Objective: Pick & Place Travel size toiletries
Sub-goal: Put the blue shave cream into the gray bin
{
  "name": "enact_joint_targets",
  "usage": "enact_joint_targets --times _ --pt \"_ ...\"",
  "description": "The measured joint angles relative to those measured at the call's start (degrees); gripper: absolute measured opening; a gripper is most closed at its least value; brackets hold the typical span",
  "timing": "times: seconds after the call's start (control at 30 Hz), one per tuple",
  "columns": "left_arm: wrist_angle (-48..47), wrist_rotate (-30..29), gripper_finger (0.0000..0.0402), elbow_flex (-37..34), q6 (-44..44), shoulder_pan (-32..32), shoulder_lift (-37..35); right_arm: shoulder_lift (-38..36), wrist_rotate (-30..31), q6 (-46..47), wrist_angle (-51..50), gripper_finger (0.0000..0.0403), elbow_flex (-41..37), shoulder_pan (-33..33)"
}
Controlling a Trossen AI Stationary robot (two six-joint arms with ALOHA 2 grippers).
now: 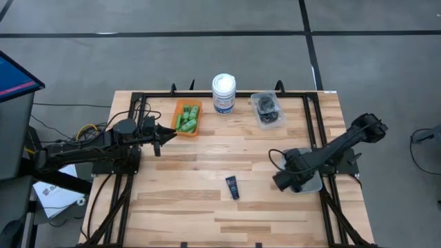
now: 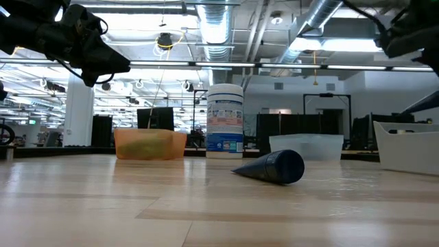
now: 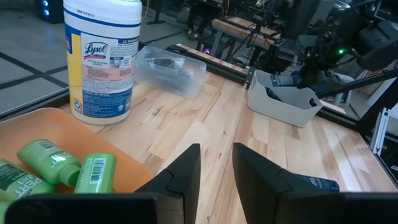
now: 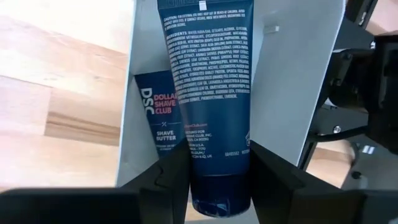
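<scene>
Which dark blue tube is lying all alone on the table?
The dark navy plastic tube on the bare wood near the table's front middle. The other navy tubes are at the white bin, one between the right pincer's fingers.

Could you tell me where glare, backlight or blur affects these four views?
Low view: bright ceiling lights silhouette the arms, and the navy tube looks dark. Right wrist view: the tube in the right hand fills the frame, print legible. Left wrist view: the room behind is soft. High view: even light.
</scene>
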Motion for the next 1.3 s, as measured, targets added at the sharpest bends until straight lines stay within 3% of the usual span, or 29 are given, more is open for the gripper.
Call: enact_joint_targets --times 0.33,0.67,0.83,1.07,1.17,1.3 --pt "0.0 0.01 0.0089 0.0 0.0 -0.01 0.01 6.4 -0.15 -9.11 0.38 0.0132 0.0 -4.7" --pt "0.0 0.0 0.0089 0.0 0.0 0.01 0.01 8.46 -0.17 -18.02 3.42 0.0226 0.02 -9.66" --pt "0.0 0.01 0.0089 0.0 0.0 0.0 0.0 5.36 1.29 -18.35 5.35 0.0244 2.56 -10.72" --pt "0.0 0.0 0.0089 0.0 -0.02 0.0 0.01 4.14 1.68 -21.79 24.32 0.0233 7.77 -11.86" --pt "0.0 0.01 0.0089 0.0 -0.13 -0.01 0.01 6.75 1.55 -25.34 32.84 0.0225 9.01 -12.48" --pt "0.0 0.01 0.0089 0.0 -0.27 -0.01 -0.01 12.73 0.03 -28.27 36.2 0.0216 12.15 -13.1"
